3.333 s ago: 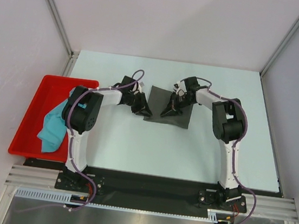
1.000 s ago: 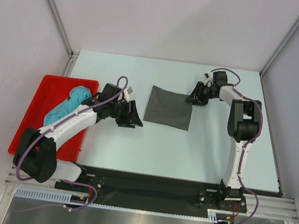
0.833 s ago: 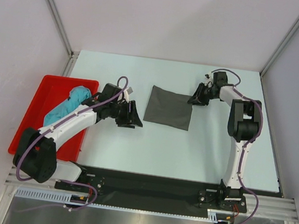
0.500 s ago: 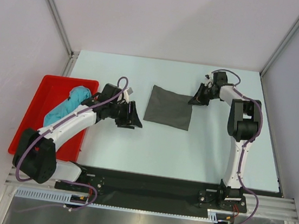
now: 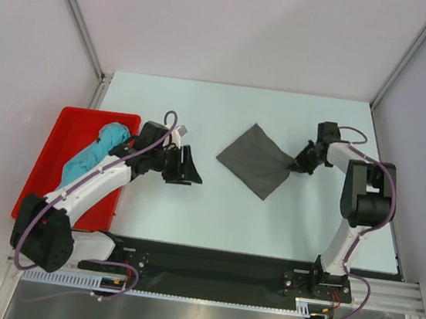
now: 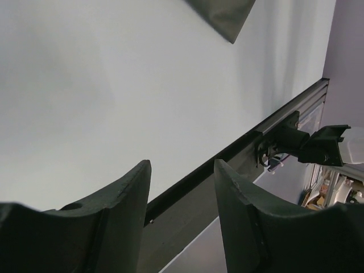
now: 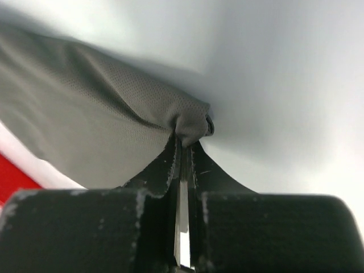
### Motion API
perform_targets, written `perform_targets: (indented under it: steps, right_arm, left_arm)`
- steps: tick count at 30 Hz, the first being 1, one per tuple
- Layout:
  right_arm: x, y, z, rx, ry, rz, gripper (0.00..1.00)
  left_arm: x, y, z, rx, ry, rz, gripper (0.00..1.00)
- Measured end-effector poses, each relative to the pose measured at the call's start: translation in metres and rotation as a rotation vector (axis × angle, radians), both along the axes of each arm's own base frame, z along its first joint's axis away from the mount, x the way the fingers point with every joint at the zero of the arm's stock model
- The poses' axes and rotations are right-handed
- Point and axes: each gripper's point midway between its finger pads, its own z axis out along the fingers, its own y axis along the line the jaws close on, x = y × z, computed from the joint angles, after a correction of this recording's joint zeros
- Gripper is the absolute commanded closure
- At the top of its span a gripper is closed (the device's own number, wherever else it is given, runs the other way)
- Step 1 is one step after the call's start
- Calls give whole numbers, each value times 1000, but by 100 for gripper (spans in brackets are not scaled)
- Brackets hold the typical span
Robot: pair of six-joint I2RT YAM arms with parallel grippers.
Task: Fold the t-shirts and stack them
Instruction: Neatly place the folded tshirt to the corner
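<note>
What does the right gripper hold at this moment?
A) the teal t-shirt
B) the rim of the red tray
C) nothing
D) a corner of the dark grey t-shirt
D: in the right wrist view the right gripper is shut on a bunched corner of the dark grey t-shirt.

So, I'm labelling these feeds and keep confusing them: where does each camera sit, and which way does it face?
Top external: fixed above and behind the robot, looking down on the table; the whole robot shows, left gripper and right gripper included.
Left wrist: on the left arm, facing low across bare table toward the edge rail; its open fingers frame the view.
Right wrist: on the right arm, facing along its shut fingers, which pinch the dark grey t-shirt by a corner.
Shared: the dark grey t-shirt appears in all three.
</note>
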Motion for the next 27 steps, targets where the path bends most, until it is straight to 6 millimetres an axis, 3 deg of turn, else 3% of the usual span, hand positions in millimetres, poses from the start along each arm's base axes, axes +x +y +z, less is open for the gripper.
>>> perform_targets:
  steps: [5,11,19,27]
  right_arm:
    - [-46,-53,5,-71,45,-209,100]
    - [-101,-99,15,-143,80,-385,100]
    - [-156,-153,35,-251,118,-563,100]
    - [-216,-215,39,-314,243,-756,100]
  left_arm:
    - [-18,7,22,-42,-67,14,44]
    - [-32,13,52,-87,-148,18,43]
    - [-55,8,44,-85,-119,-47,43]
    - [-68,6,36,-88,-106,-97,43]
